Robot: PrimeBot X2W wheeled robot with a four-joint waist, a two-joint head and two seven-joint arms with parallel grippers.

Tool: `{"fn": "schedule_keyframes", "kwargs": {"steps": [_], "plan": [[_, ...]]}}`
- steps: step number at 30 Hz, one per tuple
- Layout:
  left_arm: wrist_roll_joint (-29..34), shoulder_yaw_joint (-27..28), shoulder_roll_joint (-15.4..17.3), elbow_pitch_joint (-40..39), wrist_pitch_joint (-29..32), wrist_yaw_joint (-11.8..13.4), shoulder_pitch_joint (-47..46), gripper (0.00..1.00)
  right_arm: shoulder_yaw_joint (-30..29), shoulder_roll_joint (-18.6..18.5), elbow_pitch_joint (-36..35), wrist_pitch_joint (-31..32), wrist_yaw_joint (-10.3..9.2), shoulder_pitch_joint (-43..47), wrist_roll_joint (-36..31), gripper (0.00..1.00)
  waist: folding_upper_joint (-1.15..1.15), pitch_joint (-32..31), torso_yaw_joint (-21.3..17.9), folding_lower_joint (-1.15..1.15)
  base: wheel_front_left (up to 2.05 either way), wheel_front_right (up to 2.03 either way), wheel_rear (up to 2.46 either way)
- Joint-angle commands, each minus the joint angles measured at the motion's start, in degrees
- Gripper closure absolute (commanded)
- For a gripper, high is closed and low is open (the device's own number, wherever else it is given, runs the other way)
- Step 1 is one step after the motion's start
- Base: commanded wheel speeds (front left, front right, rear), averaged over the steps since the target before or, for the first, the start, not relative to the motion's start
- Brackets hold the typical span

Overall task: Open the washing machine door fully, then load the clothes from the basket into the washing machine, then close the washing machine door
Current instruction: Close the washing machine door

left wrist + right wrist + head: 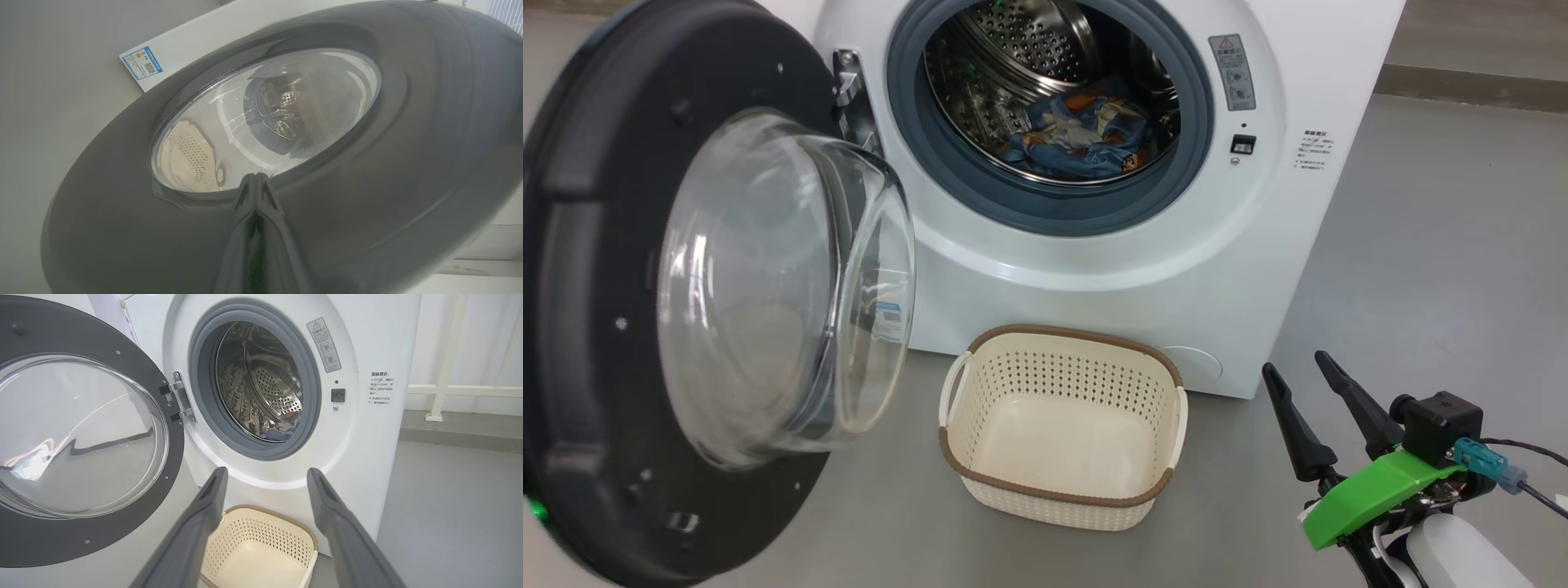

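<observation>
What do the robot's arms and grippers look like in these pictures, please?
The right gripper has two long, dark, tapering fingers on a bright green housing. Behind it sit a black boxy module, a teal connector with a dark cable, and a rounded white forearm. The left gripper shows glossy dark grey fingers with slim tips.

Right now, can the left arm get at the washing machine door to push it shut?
Probably yes: the shut left gripper is right at the door's outer face, below the glass porthole, nothing between.
</observation>
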Motion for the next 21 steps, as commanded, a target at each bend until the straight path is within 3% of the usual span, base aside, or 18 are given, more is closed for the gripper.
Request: {"fn": "schedule_keyframes", "kwargs": {"steps": [1,11,17,21], "plan": [[-1.02,0.72,1.30,-4.16,1.80,0.72,0.26,1.00,0.84,-0.18,-1.02,-0.67,0.25,-0.19,0.69,0.00,0.00,-0.10,-0.33,0.00,0.00,0.00,0.00],[-3.74,-1.57,-5.72,-27.65,5.90,9.15,7.31,1.00,-0.37,0.81,-1.78,-0.75,0.25,0.14,0.44,0.00,0.00,0.76,-3.02,0.00,0.00,0.00,0.00],[-3.76,-3.35,-10.11,-35.19,4.54,12.60,8.47,1.00,-0.85,1.12,-2.13,-0.76,0.25,-0.14,0.03,0.00,0.00,1.45,-5.79,0.00,0.00,0.00,0.00],[-3.74,-4.20,-12.26,-37.41,3.44,13.46,8.08,1.00,-1.06,1.06,-2.27,-0.76,0.25,-0.45,-0.18,0.00,0.00,1.85,-8.14,0.00,0.00,0.00,0.00]]}}
